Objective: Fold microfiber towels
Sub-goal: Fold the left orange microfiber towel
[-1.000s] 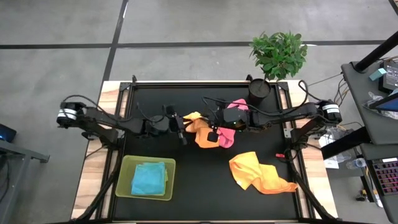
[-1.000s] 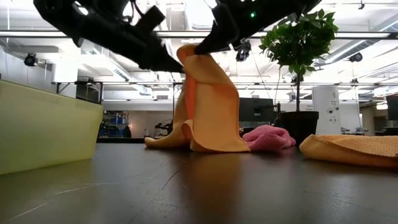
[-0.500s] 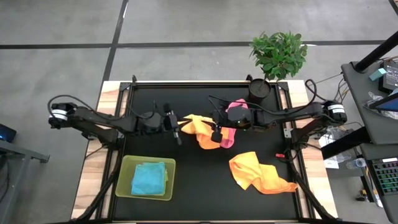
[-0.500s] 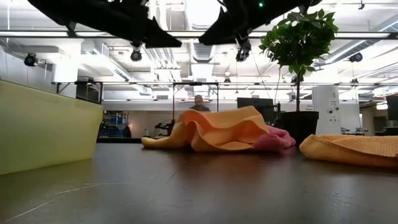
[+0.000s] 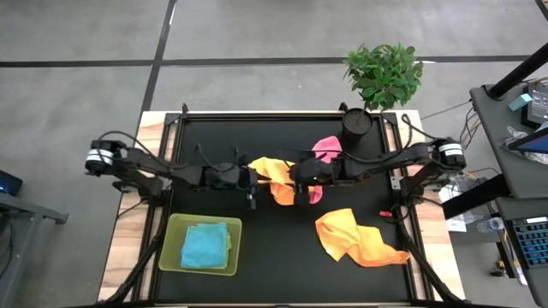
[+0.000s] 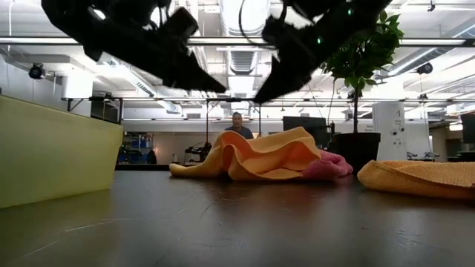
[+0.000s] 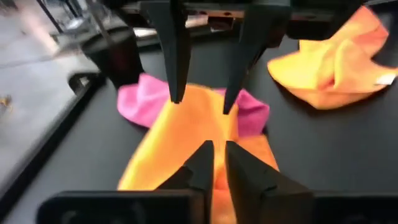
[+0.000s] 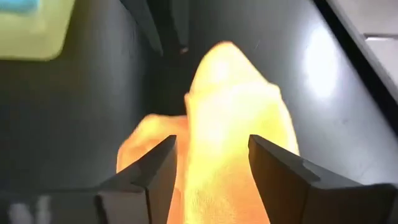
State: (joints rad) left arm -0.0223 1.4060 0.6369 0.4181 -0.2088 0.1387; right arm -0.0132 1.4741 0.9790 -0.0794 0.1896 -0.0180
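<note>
On the black table (image 5: 214, 137), the orange towel (image 5: 276, 178) lies crumpled, long axis left-right.

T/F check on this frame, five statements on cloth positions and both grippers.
1. The light blue microfiber towel lies in the translucent lime-green rectangular tray. True.
2. The right gripper is clamped on the pink towel. False: its jaws are open above the crumpled orange microfiber towel; the pink microfiber towel lies beside that.
3. The orange towel hangs lifted off the table. False: it lies slumped on the black table.
4. A second orange microfiber towel lies apart on the right arm's side. True.
5. The left gripper is nearly shut, holding nothing. True.
</note>
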